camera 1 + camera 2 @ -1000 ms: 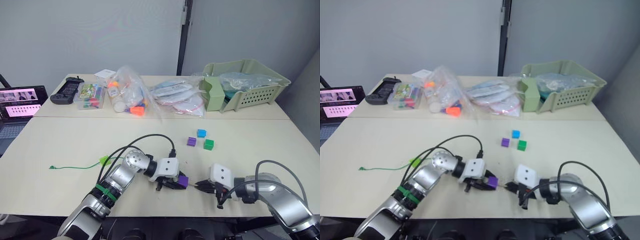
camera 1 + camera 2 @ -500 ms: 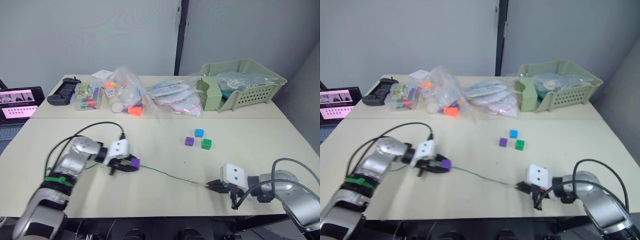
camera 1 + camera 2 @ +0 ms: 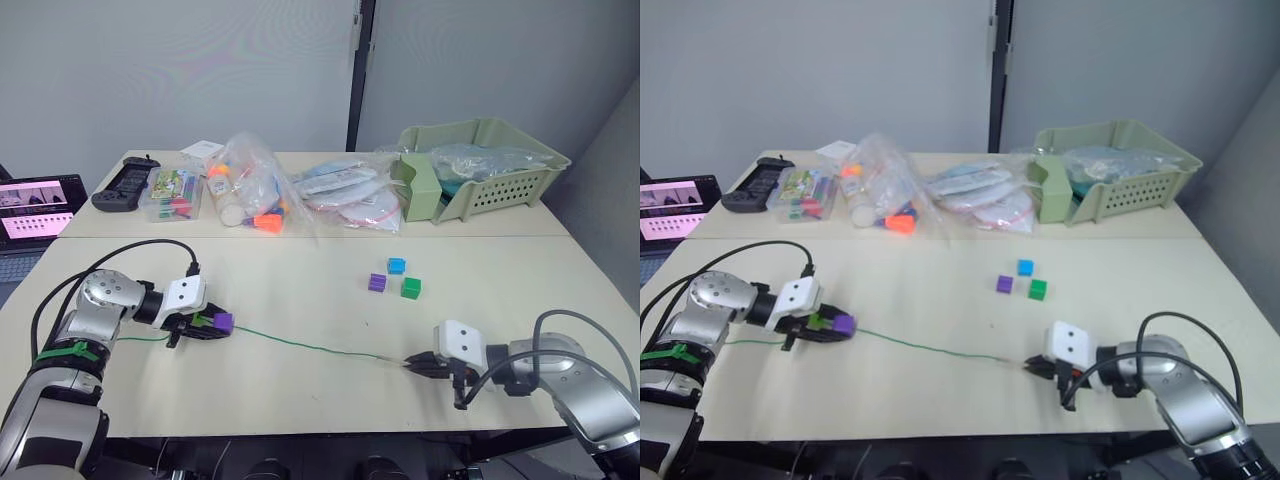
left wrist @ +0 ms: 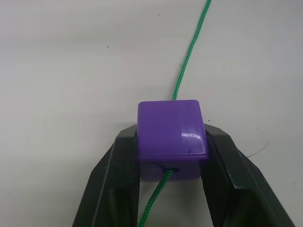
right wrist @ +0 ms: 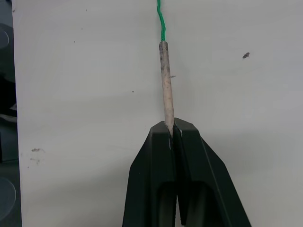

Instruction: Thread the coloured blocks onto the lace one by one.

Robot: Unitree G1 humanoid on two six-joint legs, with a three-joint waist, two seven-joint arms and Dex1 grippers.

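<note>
Lace point(image 3: 310, 345) runs through glossy purple cube point(image 4: 172, 138) clamped by left hand point(image 4: 172, 156); right hand point(image 5: 171, 130) pinches its stiff tip

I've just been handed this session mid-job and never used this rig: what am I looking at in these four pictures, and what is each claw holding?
It is a humanoid robot with two arms. The two wide pictures come from its head camera, looking down over a table. The two close-ups come from cameras on each wrist.

The left gripper is clamped on a purple block with the green lace running through it. The right gripper pinches the lace's pale stiff tip.

Three loose blocks, purple, blue and green, wait mid-table. A lime green block sits beside the held one.
</note>
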